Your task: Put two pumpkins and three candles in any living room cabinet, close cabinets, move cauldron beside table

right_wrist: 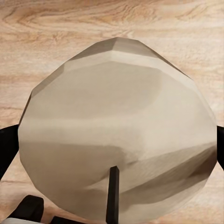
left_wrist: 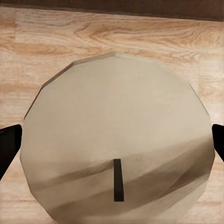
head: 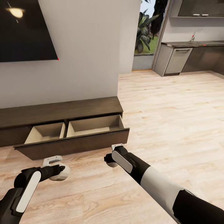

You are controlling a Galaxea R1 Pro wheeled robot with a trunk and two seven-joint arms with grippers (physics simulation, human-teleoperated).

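The long dark-brown cabinet (head: 62,110) stands against the wall with its drawer (head: 74,144) pulled out, showing two pale empty compartments (head: 93,124). Just in front of it, low over the floor, my left gripper (head: 60,170) is shut on a beige candle (head: 62,175). In the left wrist view that candle (left_wrist: 116,126) sits flat top up with its dark wick, between the fingers (left_wrist: 9,144). My right gripper (head: 111,159) is shut on a second candle (head: 112,164) near the drawer's right corner. This candle (right_wrist: 116,135) looks tilted between the dark fingers (right_wrist: 7,149).
A black TV (head: 25,28) hangs on the wall above the cabinet. Grey kitchen units (head: 177,59) and a doorway with plants (head: 144,31) lie far back right. Light wood floor (head: 174,124) stretches open to the right.
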